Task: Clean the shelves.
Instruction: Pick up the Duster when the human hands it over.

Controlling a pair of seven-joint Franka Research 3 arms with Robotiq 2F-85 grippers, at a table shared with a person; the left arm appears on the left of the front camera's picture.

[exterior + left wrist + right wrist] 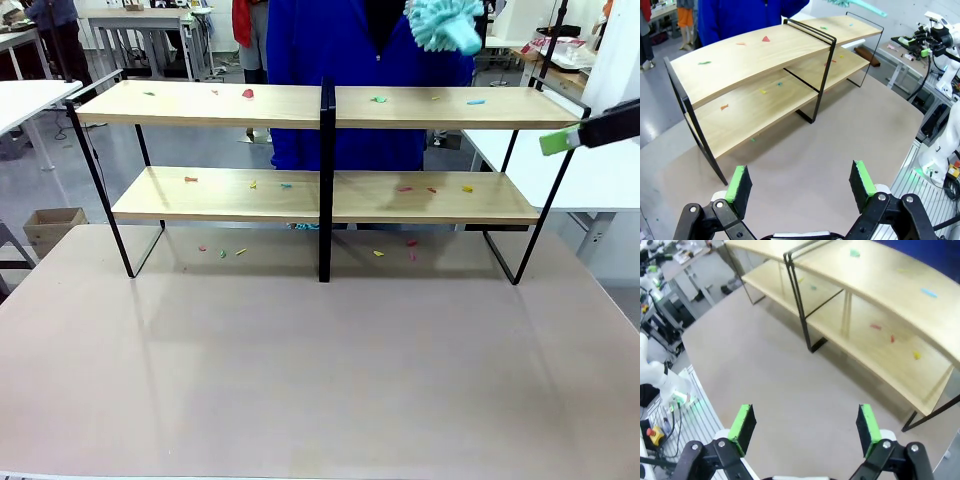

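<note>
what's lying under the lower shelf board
Small coloured scraps on the table: red, green, yellow. The lower board hides the table farther back.

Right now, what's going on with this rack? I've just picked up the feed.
A person in blue stands behind the shelves, holding a teal duster above the right part of the top board. Small coloured scraps lie scattered on both boards and on the table under the rack. The left gripper and right gripper are both open and empty, clear of the rack.
</note>
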